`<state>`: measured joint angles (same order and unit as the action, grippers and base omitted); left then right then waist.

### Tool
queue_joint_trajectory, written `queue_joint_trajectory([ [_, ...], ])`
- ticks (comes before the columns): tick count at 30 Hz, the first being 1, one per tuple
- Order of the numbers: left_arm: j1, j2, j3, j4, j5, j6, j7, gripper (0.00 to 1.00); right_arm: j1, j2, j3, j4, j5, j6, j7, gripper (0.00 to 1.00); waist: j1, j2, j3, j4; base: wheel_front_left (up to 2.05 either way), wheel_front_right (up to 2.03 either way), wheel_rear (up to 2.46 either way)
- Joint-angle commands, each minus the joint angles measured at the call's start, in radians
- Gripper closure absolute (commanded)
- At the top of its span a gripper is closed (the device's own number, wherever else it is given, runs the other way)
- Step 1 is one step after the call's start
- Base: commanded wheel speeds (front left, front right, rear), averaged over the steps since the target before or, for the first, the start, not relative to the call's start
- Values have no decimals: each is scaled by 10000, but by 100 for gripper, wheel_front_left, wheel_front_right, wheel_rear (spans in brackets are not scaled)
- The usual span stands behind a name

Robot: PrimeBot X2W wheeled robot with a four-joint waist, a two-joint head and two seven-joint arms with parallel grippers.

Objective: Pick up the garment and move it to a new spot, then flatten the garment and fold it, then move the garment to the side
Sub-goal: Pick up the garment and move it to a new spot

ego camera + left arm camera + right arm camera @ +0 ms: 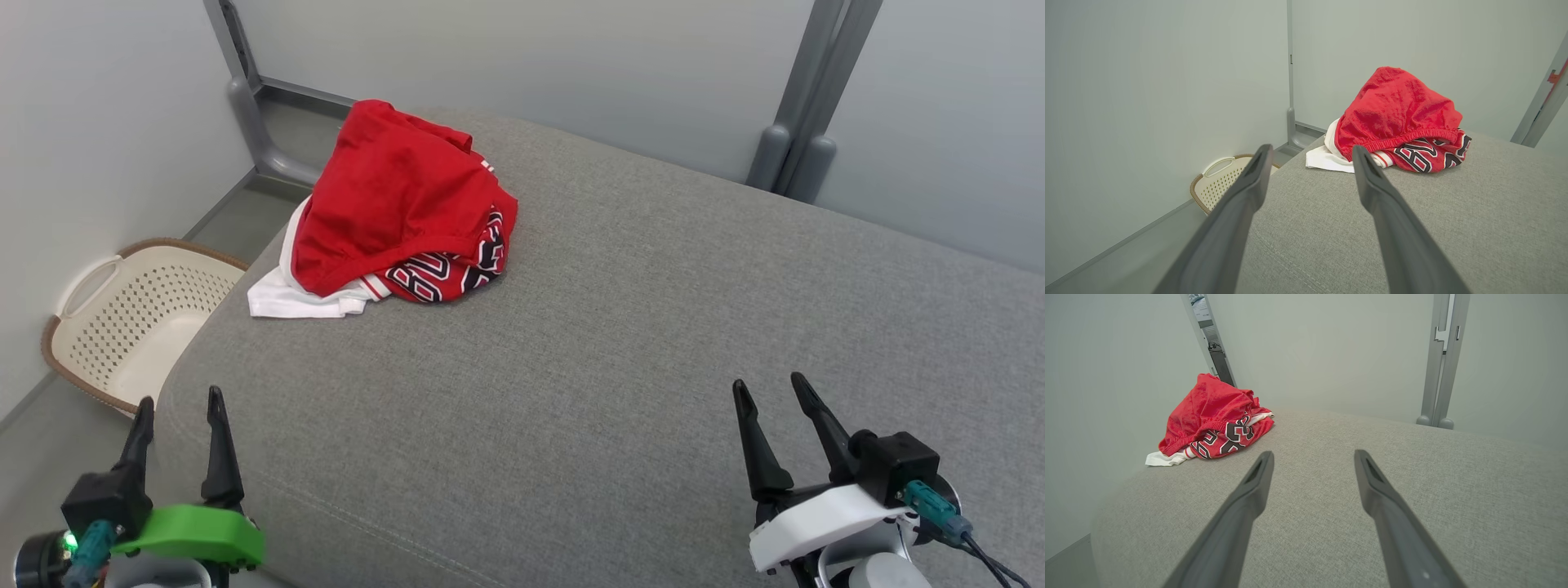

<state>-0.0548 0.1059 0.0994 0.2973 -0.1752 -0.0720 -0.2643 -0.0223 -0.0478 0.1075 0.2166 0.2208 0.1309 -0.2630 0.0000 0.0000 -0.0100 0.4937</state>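
Red jersey [392, 204] lies crumpled at upper left on grey cushion [620, 327]. Left gripper [180, 408] and right gripper [767, 390]: jaws apart, empty, at bottom corners.

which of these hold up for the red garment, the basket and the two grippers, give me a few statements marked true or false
1. The red garment lies crumpled in a heap on the grey cushion. True.
2. The left gripper is shut on the garment. False: it is open, well apart from the garment, and holds nothing.
3. The right gripper is open over bare cushion. True.
4. The laundry basket sits on top of the cushion. False: it stands on the floor beside the cushion, on the robot's left.
5. The garment shows black and white lettering on red. True.
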Motion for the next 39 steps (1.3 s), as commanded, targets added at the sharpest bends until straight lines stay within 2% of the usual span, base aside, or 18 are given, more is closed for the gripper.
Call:
queue_joint_trajectory([
  [1, -427, 87, 23, 40, -71, -77, -4, 0, -109, -44, -65, -28, -162, -3, -28, 0, 0, 0, 222, -217, 0, 0, 0],
  [6, -1509, 239, 8, 129, -171, -98, -4, 0, -366, -64, -138, -48, -448, -3, -9, 0, 0, 0, 755, -762, 0, 0, 0],
  [11, -2929, 436, 218, 364, -458, -140, 3, 0, -735, -286, -234, -249, -680, -3, 103, 0, 0, 0, 1540, -1604, 0, 0, 0],
  [17, -4682, 919, 561, 846, -825, -196, 14, 0, -1157, -563, -604, -698, -863, -6, 221, 0, 0, 0, 2640, -2789, 0, 0, 0],
  [23, -6206, 1521, 821, 1310, -1078, -189, 189, 0, -1362, -767, -1130, -1132, -1012, -6, 189, 0, 0, 0, 3532, -3670, 0, 0, 0],
  [29, -7441, 2172, 835, 2179, -1180, -289, 567, 0, -1310, -889, -1594, -1533, -1158, -6, 171, 0, 0, 0, 4071, -4126, 0, 0, 0],
  [39, -8531, 2685, 681, 4627, -1514, -395, 1664, 0, -1447, -994, -1788, -1957, -1236, -6, 323, 0, 0, 0, 4458, -4233, 0, 0, 0],
])
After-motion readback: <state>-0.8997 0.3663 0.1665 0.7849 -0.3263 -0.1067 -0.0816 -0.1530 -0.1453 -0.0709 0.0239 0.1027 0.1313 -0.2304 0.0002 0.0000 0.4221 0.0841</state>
